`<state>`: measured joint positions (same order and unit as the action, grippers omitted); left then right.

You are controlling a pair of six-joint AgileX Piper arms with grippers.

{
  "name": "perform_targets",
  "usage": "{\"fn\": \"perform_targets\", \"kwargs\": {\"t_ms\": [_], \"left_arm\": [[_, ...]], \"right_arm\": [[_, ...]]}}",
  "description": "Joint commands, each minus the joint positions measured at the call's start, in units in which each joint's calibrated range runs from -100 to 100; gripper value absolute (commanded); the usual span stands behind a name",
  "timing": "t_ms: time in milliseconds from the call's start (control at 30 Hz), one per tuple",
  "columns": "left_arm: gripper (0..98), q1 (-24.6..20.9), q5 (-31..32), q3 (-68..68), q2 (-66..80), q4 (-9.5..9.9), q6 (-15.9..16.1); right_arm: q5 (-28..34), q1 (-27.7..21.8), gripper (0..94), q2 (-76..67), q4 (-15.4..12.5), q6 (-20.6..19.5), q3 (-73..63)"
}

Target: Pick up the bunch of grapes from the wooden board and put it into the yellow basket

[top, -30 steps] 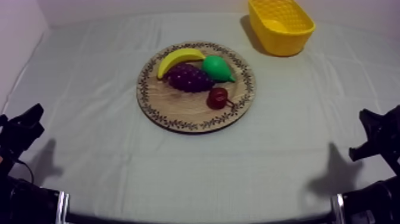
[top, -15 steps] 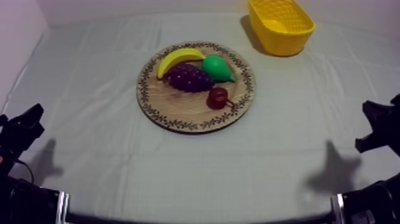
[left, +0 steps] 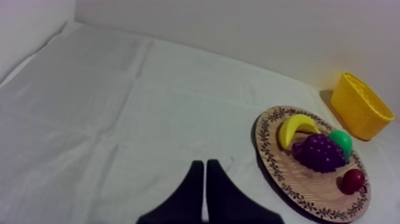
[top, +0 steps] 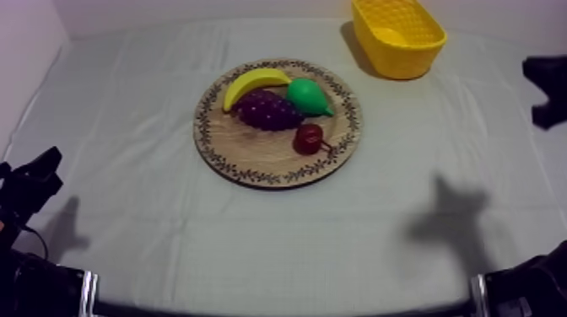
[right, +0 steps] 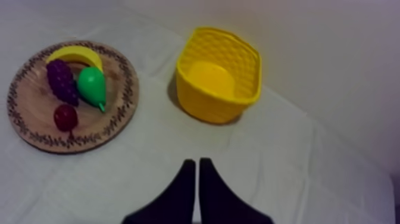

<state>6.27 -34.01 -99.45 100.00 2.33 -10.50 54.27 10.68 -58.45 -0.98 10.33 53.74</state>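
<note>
The bunch of grapes [top: 268, 110] lies on the wooden board [top: 253, 164], between the banana [top: 253, 83] at 11 o'clock and the small red fruit [top: 309, 137] at 4. In the top view its long axis runs roughly 9 to 3. The yellow basket [top: 439, 38] stands at 2 o'clock from the board. The right gripper [right: 196, 162] has its fingers pressed together, empty, and so has the left gripper [left: 205, 164]. Seen from above, the grapes lie at about 9 o'clock from the right arm [top: 547, 84]. This arm is on the basket's side, so it looks the likelier picker. Since a second ago it has risen from 4 o'clock to 2 o'clock; the fruit is unmoved.
</note>
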Motion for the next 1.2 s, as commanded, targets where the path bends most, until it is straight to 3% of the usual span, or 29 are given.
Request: {"fn": "perform_targets", "kwargs": {"t_ms": [0, 300, 667, 1167], "left_arm": [[0.0, 0.0, 0.0, 0.0, 0.0, -0.01, 0.0], [0.0, 0.0, 0.0, 0.0, 0.0, -0.01, 0.0], [0.0, 0.0, 0.0, 0.0, 0.0, -0.01, 0.0], [0.0, 0.0, 0.0, 0.0, 0.0, -0.01, 0.0]], "right_arm": [[1.7, 0.6, 0.6, 5.5, -0.6, 0.2, -10.9], [10.4, 3.3, 0.6, 18.4, -1.6, 1.3, -29.3], [14.1, 9.9, 0.6, 34.5, 0.3, 0.2, -42.5], [25.0, 13.4, 0.6, 53.4, 1.2, -0.4, -62.6]]}}
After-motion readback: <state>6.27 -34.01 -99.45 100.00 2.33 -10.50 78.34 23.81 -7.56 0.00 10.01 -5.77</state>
